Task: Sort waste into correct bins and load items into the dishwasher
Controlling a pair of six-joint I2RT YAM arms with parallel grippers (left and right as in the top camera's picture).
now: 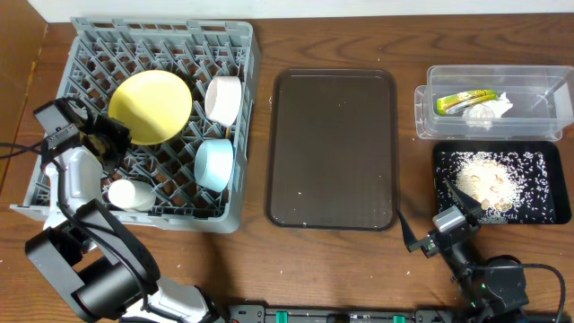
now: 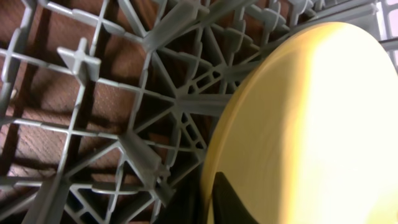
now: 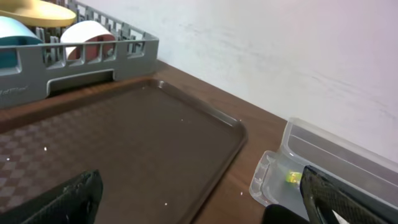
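Note:
The grey dish rack [image 1: 161,27] holds the yellow plate [image 1: 152,106], a white bowl [image 1: 222,97], a light blue bowl [image 1: 213,163] and a white cup [image 1: 131,194]. My left gripper [image 1: 109,139] is inside the rack, shut on the plate's rim [image 2: 298,124]. My right gripper [image 1: 429,220] is open and empty near the front edge, between the brown tray and the black tray [image 1: 552,202]. The black tray holds rice scraps [image 1: 484,179]. The clear tub [image 1: 430,117] holds the wrapper [image 1: 466,100] and tissue [image 1: 491,109]. No chopsticks are in view.
The dark brown serving tray [image 1: 332,148] lies bare in the middle, and it also shows in the right wrist view [image 3: 124,143]. Cables and a power strip run along the front edge [image 1: 359,314]. A wall stands behind the table.

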